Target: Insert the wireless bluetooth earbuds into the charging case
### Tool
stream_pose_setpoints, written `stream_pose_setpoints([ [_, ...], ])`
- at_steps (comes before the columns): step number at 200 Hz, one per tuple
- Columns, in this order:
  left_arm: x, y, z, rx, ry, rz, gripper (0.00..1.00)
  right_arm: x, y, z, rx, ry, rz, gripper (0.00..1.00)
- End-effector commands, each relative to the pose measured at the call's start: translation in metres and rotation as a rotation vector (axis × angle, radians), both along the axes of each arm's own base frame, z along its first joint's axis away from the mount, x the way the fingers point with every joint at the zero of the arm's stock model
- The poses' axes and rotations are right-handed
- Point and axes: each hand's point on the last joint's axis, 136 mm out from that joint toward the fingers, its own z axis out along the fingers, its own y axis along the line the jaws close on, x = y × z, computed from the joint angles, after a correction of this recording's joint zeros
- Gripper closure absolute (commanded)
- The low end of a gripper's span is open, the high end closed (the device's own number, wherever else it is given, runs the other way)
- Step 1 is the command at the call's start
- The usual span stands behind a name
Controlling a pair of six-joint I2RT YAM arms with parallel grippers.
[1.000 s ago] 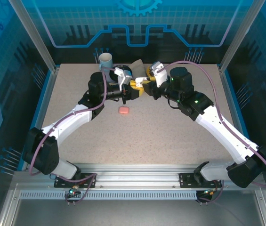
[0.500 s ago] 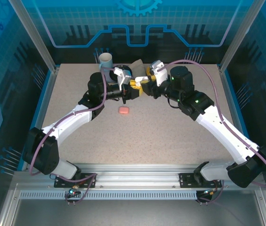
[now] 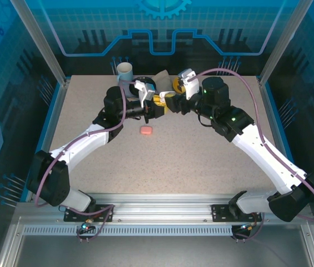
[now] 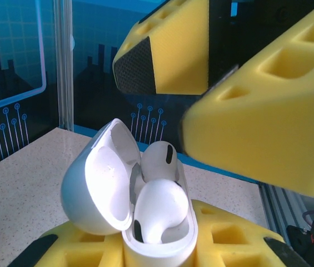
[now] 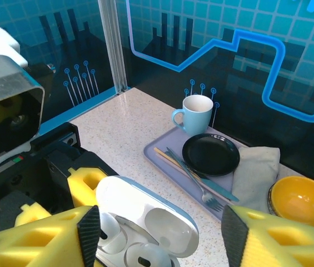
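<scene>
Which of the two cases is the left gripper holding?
The white case, lid open, clamped between the jaws of the left gripper; the pink case lies alone on the table.

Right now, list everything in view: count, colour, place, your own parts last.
charging case: one, white, open, in the left hand
earbuds: two, white, in that case
pink case: one, pink, on table
tray: one, lilac, table's far side
mug: one, pale blue, tray's far end
plate: one, black, on tray
cutlery: few, wooden and teal, on tray
cloth: one, grey, beside tray
bowl: one, yellow, beside cloth
table: one, speckled beige
left hand: one, yellow, shut on case
right hand: one, yellow, open above case
</scene>
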Motion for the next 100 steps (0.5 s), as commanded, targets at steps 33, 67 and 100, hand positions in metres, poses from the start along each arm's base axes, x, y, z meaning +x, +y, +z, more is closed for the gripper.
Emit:
stream_pose_setpoints([
  [33, -0.009, 0.002, 0.012, -0.029, -0.037, -0.008, 1.0, 0.008, -0.012, 0.03, 0.14, 0.01, -0.047, 0.29],
  [67, -0.013, 0.002, 0.009, -0.026, -0.053, -0.024, 1.0, 0.02, -0.032, 0.038, 0.248, 0.074, -0.105, 0.24],
  [100, -0.017, 0.001, -0.001, -0.011, -0.07, -0.041, 1.0, 0.037, -0.044, 0.031, 0.312, 0.234, -0.101, 0.21],
])
